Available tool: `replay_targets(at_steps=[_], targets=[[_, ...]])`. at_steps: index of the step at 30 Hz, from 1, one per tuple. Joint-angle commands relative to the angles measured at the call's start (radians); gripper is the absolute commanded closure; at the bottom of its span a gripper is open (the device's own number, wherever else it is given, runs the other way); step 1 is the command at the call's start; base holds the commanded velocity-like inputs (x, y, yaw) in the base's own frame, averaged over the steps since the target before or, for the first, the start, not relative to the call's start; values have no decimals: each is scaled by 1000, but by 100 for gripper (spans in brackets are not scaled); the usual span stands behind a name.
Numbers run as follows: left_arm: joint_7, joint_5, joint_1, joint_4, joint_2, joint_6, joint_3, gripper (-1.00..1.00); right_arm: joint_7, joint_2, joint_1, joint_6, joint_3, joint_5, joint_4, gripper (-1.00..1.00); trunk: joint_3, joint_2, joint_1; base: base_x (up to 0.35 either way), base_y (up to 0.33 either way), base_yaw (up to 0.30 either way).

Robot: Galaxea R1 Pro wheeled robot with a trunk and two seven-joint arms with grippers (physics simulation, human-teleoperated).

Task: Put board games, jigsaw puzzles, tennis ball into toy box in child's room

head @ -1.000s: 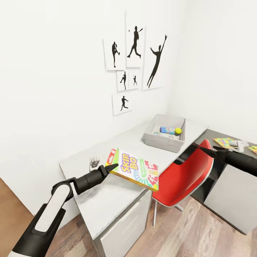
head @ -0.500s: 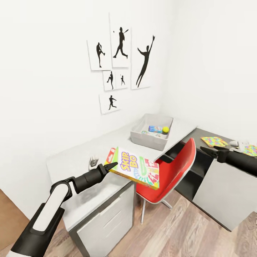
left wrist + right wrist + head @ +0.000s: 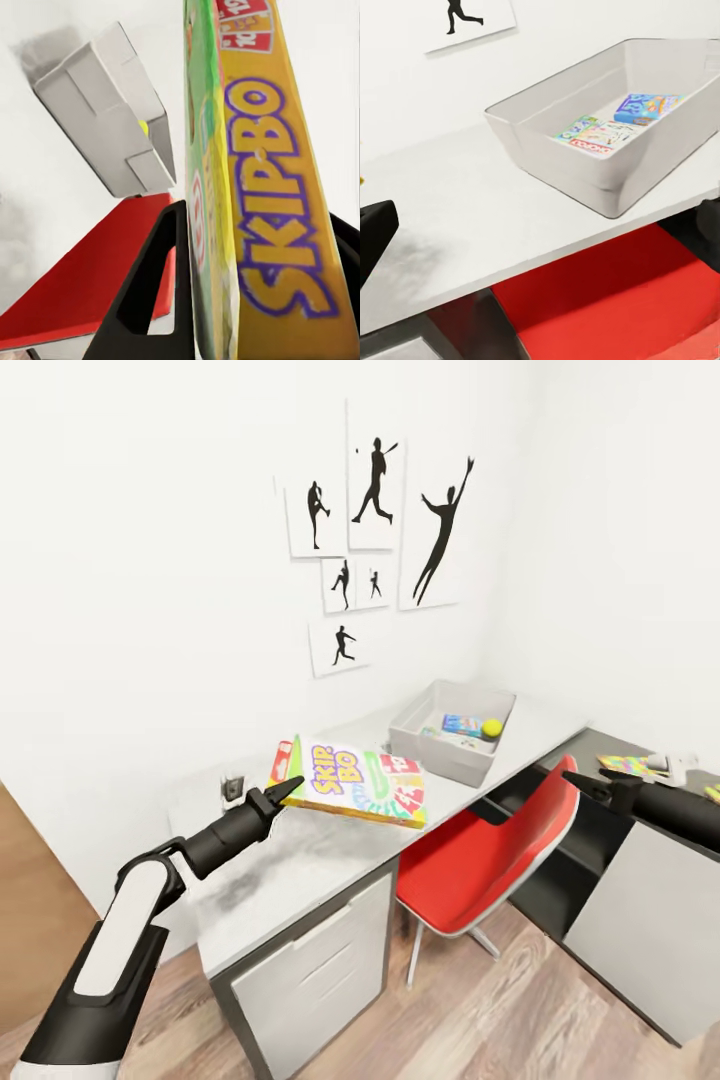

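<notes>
My left gripper [image 3: 287,791] is shut on one end of the yellow-orange Skip-Bo board game [image 3: 352,784], which hangs level a little above the pale table [image 3: 300,870]. In the left wrist view the game [image 3: 262,225] stands edge-on between the black fingers [image 3: 150,277]. The grey toy box [image 3: 440,753] stands further along the table near the corner. It holds a blue board game [image 3: 462,724], a green-edged one [image 3: 596,135] and the tennis ball [image 3: 491,728]. A jigsaw puzzle [image 3: 627,765] lies on the dark table top. My right gripper [image 3: 585,780] hovers open beside the chair back, holding nothing.
A red chair [image 3: 490,860] is tucked under the table between my two arms. The small grey object [image 3: 233,788] seen near the wall is my left wrist camera, and the white object [image 3: 675,762] seen by the puzzle is my right wrist camera. Framed silhouettes [image 3: 375,490] hang on the wall. The floor is wood.
The whole view has swung as the camera moved. The Skip-Bo game, still in my left gripper, now hangs over the pale table top instead of past its front edge.
</notes>
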Motion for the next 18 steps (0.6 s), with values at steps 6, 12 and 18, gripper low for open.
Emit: replay_targets(at_steps=[6,12,18], targets=[[235,10,-134,-3,-96,3,-38,100,2,-5,-6,7,-2,-3,0,-100,-1,-1,0,-1,-4,292],[402,12,-269,2,-150,83,-118,100,2,-7,-12,7,-16,-3,0,-100,-1,-1,0,0,-1,293],[427,17,-295,0,-180,35,-132,100,3,-8,-12,8,-38,-3,0,-100,-1,-1,0,1,-7,281]])
